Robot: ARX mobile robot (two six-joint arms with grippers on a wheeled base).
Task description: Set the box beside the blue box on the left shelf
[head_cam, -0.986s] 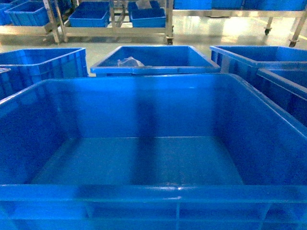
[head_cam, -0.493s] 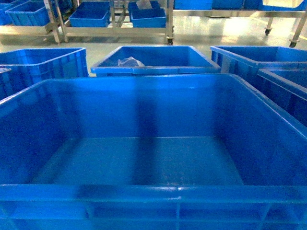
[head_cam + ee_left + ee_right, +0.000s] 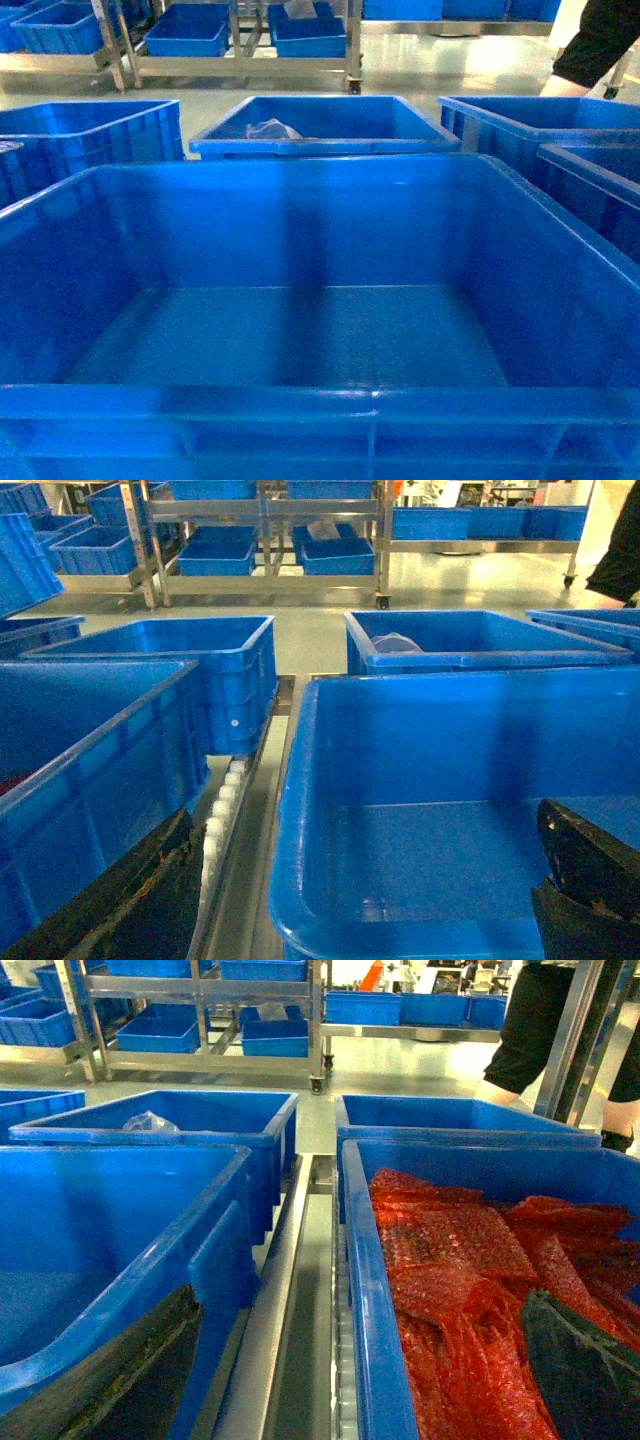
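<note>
The box [image 3: 320,220], a big bright-blue crate with nothing in it, fills the head view right in front of me. In the left wrist view my left gripper [image 3: 367,817] is open, one dark finger [image 3: 130,900] outside the box's left rim [image 3: 290,810] and the other [image 3: 590,880] over its inside. My right gripper [image 3: 360,1300] is also open. It spans the gap between the box [image 3: 150,1230] and a neighbouring crate. Metal shelves at the far left [image 3: 60,60] carry blue boxes [image 3: 55,25]. Neither gripper shows in the head view.
A crate [image 3: 360,1290] of red bubble wrap [image 3: 460,1260] stands to the right of the box. More blue crates [image 3: 320,115] [image 3: 90,125] ring it. White rollers [image 3: 225,800] and a metal rail [image 3: 290,1290] run between the crates. A person in black [image 3: 600,40] stands at the far right.
A person in black has come into the top right of the head view. The box and the crates around it have not moved.
</note>
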